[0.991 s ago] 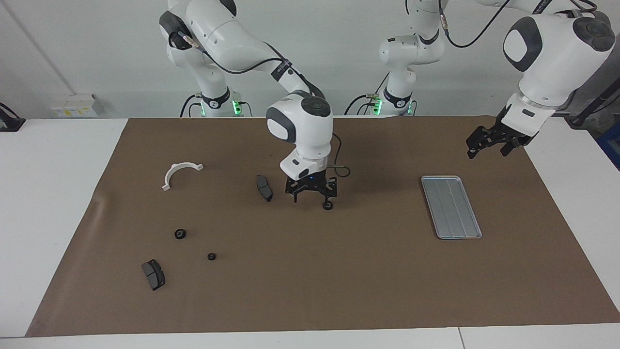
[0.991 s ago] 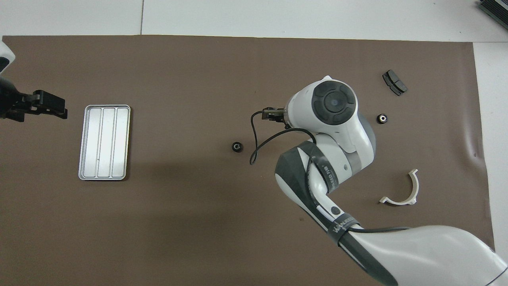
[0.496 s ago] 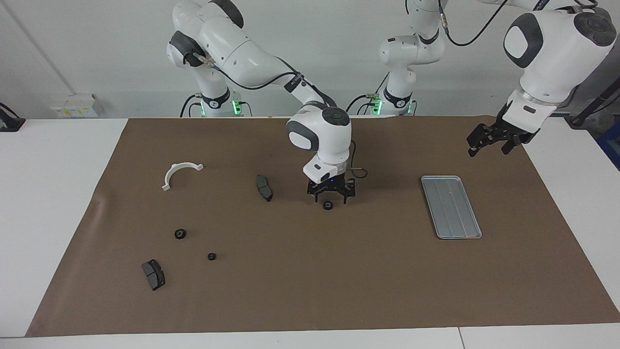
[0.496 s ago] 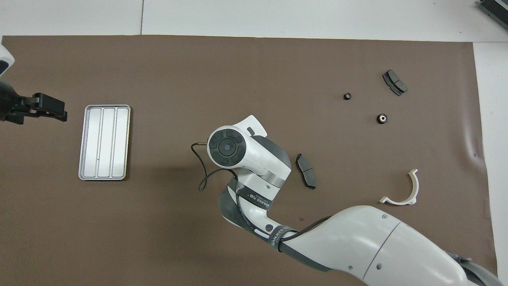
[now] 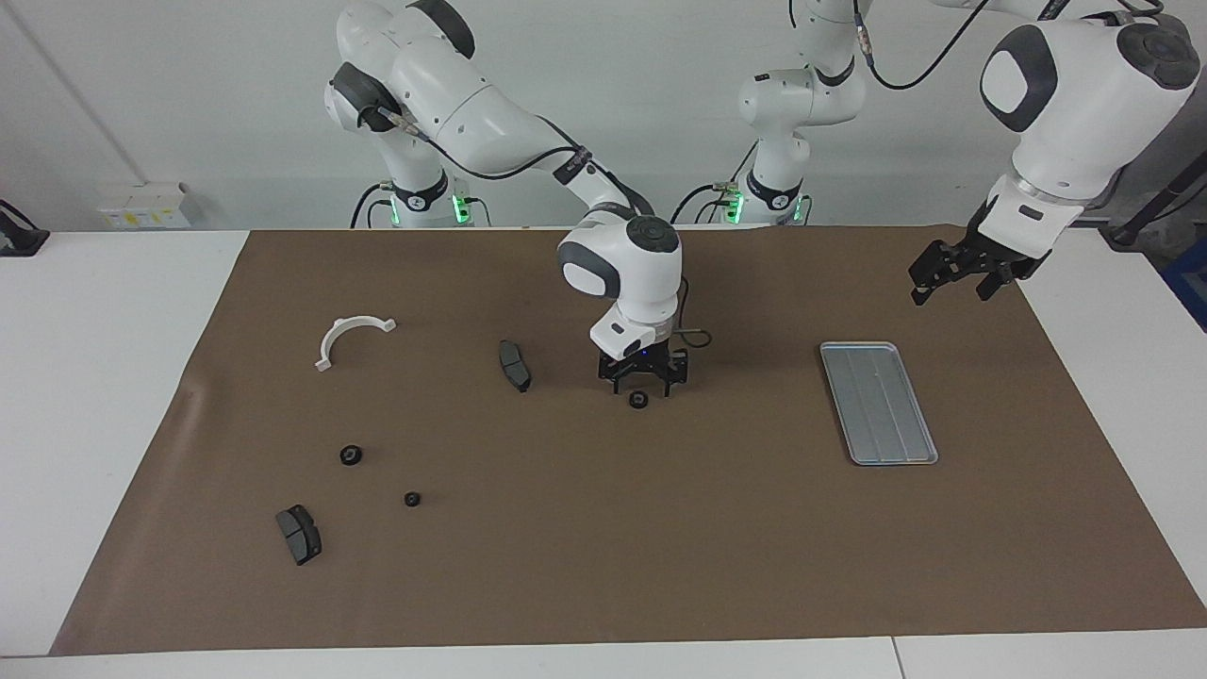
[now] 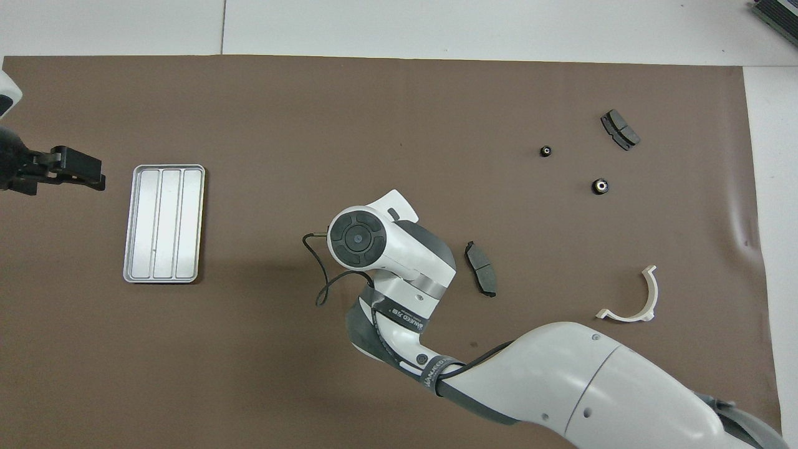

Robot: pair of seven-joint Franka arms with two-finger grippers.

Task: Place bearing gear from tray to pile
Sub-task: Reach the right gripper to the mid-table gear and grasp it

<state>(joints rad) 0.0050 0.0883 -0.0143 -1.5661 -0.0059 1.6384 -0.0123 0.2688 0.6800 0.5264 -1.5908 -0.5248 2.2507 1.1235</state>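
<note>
A small black bearing gear (image 5: 638, 400) lies on the brown mat mid-table, outside the tray. My right gripper (image 5: 643, 387) hangs low over it, fingers spread, holding nothing. In the overhead view the right wrist (image 6: 358, 236) hides that gear. The silver ribbed tray (image 5: 877, 401) is empty; it also shows in the overhead view (image 6: 163, 223). The pile lies toward the right arm's end: a white half-ring bracket (image 5: 351, 338), two dark brake pads (image 5: 514, 365) (image 5: 299, 534) and two more small gears (image 5: 351, 455) (image 5: 412, 499). My left gripper (image 5: 948, 290) waits open in the air beside the tray.
The brown mat (image 5: 660, 547) covers most of the white table. In the overhead view the bracket (image 6: 629, 299), the pads (image 6: 481, 277) (image 6: 620, 129) and the two gears (image 6: 600, 186) (image 6: 545, 151) lie spread apart. A black cable loop (image 6: 321, 274) hangs from the right wrist.
My right gripper has moved from beside the nearer brake pad toward the tray's end and now stands over the mid-table gear. The gear and the left arm have not moved.
</note>
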